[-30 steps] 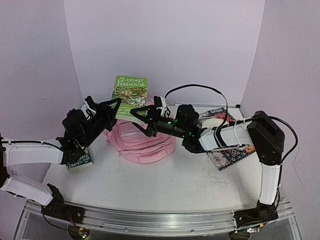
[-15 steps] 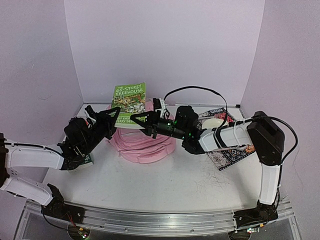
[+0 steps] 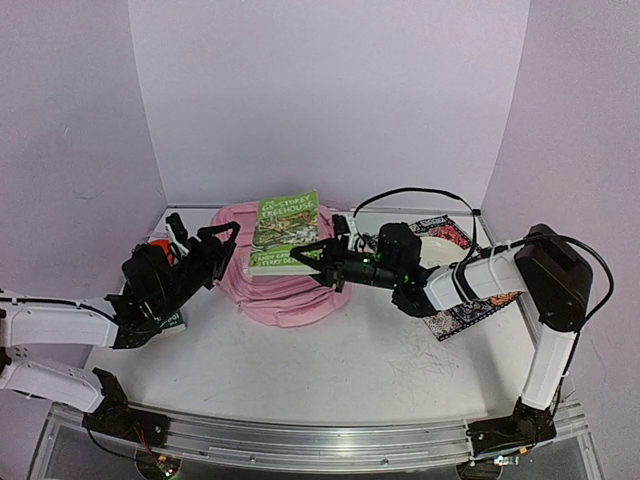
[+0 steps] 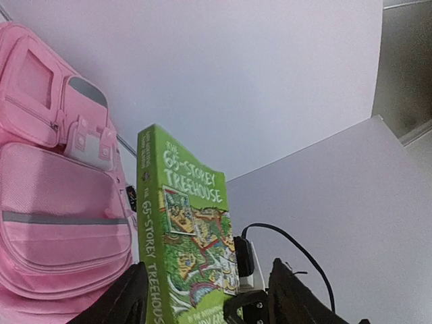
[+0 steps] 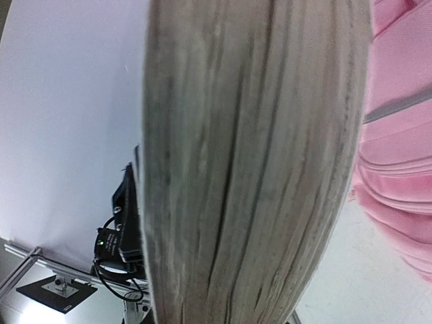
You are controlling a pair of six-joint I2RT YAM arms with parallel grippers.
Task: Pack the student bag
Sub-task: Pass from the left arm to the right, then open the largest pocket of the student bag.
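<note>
The student bag [image 3: 295, 295], soft and pink, lies on the table between my arms; its front pockets show in the left wrist view [image 4: 54, 202]. A green book [image 3: 286, 228] titled "The 65-Storey Treehouse" is held nearly flat over the bag. My right gripper [image 3: 316, 260] is shut on the book's lower right edge. In the right wrist view the book's page edges [image 5: 256, 169] fill the frame and hide the fingers. My left gripper [image 3: 207, 238] is open to the left of the book, apart from it. Its dark fingers [image 4: 128, 297] have nothing between them.
A second book [image 3: 168, 320] lies under my left arm near the left wall. A patterned cloth [image 3: 455, 305] with a white round thing [image 3: 430, 246] on it lies at the right. Purple walls close off the back and sides.
My left gripper opened, let go of the green book and pulled back to the left. My right gripper closed on the book and carried it right, over the bag.
</note>
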